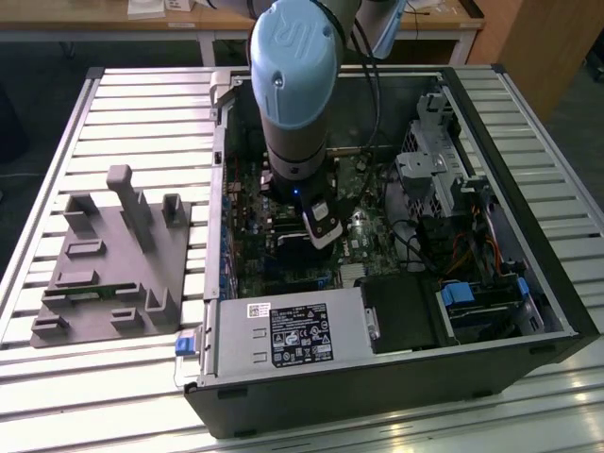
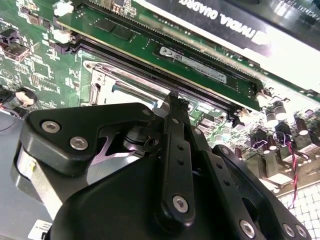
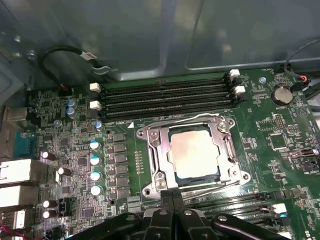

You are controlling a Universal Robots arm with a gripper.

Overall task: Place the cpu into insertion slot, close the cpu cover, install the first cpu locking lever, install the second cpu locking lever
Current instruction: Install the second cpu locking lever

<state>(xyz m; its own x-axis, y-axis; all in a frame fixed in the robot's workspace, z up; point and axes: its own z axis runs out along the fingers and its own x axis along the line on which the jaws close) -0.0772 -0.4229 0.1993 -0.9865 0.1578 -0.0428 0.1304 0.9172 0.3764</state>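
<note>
In the first wrist view the cpu (image 3: 194,152), a dull metal square, lies in the insertion slot (image 3: 218,176) on the green board. The silver cpu cover (image 3: 155,150) is down flat around it, framing the chip in its window. One thin wire lever (image 3: 185,120) runs along the socket side nearest the long memory slots. Another wire lever (image 3: 212,186) lies along the opposite side, close to my gripper (image 3: 172,194). The gripper is shut with its two black fingers pressed together at the socket's edge. The gripper (image 2: 174,100) and socket frame (image 2: 102,80) also appear in the second wrist view.
The exterior view shows the arm reaching down into the open computer case (image 1: 557,311), gripper (image 1: 321,231) over the motherboard. A grey fixture block (image 1: 113,264) sits on the slatted table at the exterior view's left. Memory slots (image 3: 165,95), capacitors (image 3: 95,167) and a black graphics card (image 2: 250,25) surround the socket.
</note>
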